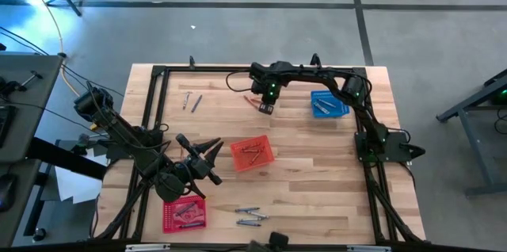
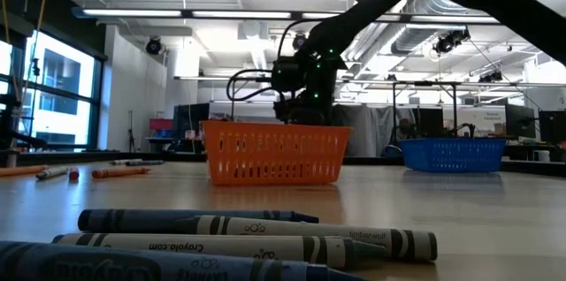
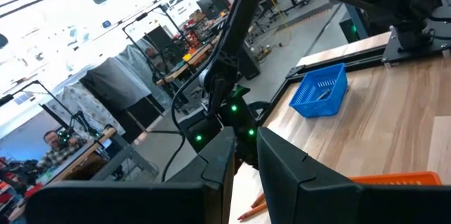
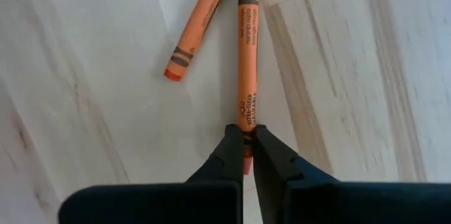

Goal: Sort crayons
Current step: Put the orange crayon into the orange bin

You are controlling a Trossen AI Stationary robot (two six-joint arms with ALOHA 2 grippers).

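Target crayon: my right gripper [image 4: 246,146] has its two dark fingers shut over the near end of a thin orange paper-wrapped crayon [image 4: 246,62]; in the right wrist view it rises from the bottom centre of the frame.
Where it lies: on the pale wooden table [image 1: 317,165], at upper centre of the overhead frame, just left of the square blue mesh basket [image 1: 329,103].
Long axis: straight out from my fingertips toward the top of the wrist frame, flat on the wood as far as I can tell.
Neighbour: a second orange crayon [image 4: 197,30] lies slanted beside it, the two converging toward the top of the wrist frame.
Step in hand: the grasp is not yet made, so the lift has to wait.
Next move: open my right fingers again, leaving the crayon on the table beside its neighbour.
Other arm: my left gripper [image 1: 204,161] waits at lower left of the overhead frame, fingers slightly apart, holding nothing I can see.
Left to sort: grey-blue crayons [image 1: 249,217] at the bottom edge.
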